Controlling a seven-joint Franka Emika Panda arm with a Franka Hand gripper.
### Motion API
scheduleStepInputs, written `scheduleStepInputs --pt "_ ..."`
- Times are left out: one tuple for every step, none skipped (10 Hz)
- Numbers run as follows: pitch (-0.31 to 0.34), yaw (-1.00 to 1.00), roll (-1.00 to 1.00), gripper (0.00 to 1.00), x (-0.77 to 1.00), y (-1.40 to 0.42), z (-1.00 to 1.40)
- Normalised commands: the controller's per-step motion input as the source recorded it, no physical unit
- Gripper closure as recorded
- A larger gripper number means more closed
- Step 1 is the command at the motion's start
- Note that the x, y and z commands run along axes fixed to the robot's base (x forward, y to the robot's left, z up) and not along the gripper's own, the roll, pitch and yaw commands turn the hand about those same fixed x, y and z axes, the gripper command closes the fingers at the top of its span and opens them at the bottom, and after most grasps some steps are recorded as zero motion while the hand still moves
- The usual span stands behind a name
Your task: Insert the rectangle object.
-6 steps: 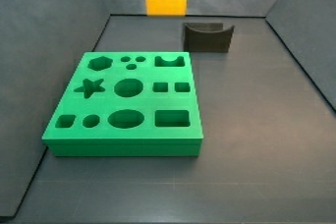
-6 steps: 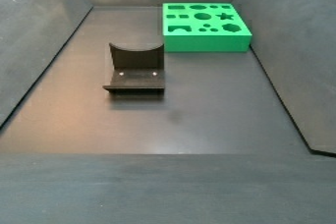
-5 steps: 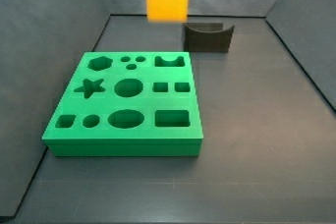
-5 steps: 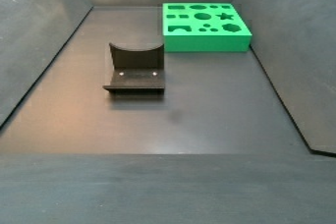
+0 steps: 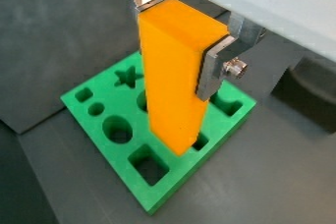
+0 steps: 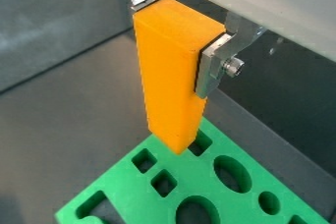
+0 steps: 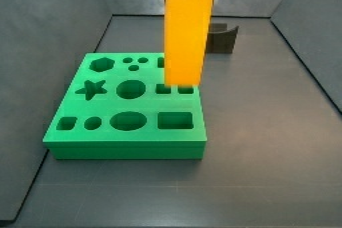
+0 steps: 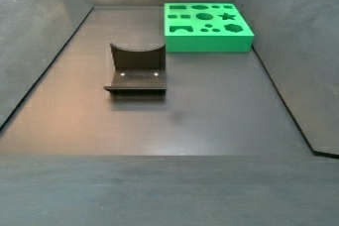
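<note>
I have the gripper [image 5: 184, 27] clamped on the upper end of the rectangle object [image 5: 178, 81], silver fingers [image 5: 218, 63] pressed to opposite faces, so the jaws are held apart only by the block. It hangs upright above the green board [image 7: 127, 107], and in a side view its lower end [image 7: 183, 67] sits over the small holes toward the board's right-hand edge, apparently not yet in any hole, though I cannot tell how much gap remains. My worry is alignment: if the block's foot is slightly off or rotated against the rectangular hole, pushing down would land it on the rim, and with such a tall piece gripped only at the top it could tilt in the pads or shove the board across the floor. The wrong hole is also a risk, since several sit close together. The bench floor [image 8: 172, 161] is dark, matte grey, walled by sloped panels; the fixture [image 8: 135, 69] stands well apart, toward the middle
</note>
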Motion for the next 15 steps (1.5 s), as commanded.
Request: scheduleStepInputs --pt "0.000 -0.07 0.09 1.00 0.00 -0.43 -0.51" --pt "0.000 0.00 0.14 1.00 0.00 -0.46 -0.39" --pt "0.000 0.00 0.13 1.00 0.00 -0.38 -0.36" --pt "0.000 0.00 0.14 1.00 -0.06 -0.27 -0.32" --pt "0.000 0.01 0.17 1.00 -0.03 -0.32 -0.32" --pt "0.000 0.03 0.17 1.00 0.00 -0.36 -0.31" --pt "0.011 0.00 0.15 1.00 0.00 -0.29 -0.30" --pt "0.056 -0.01 0.08 1.00 0.05 -0.06 -0.34" --pt "0.084 -0.16 0.05 1.00 0.00 0.03 -0.37" --pt "0.100 -0.20 0.05 1.00 -0.01 0.20 -0.35" --pt "0.094 -0.16 0.05 1.00 -0.02 0.19 -0.32" --pt "0.091 -0.15 0.05 1.00 0.00 0.16 -0.30" --pt "0.069 -0.08 0.05 1.00 -0.05 0.13 -0.31" --pt "0.024 0.00 0.06 1.00 -0.16 0.08 -0.27" --pt "0.013 0.00 0.06 1.00 -0.12 0.03 -0.18"
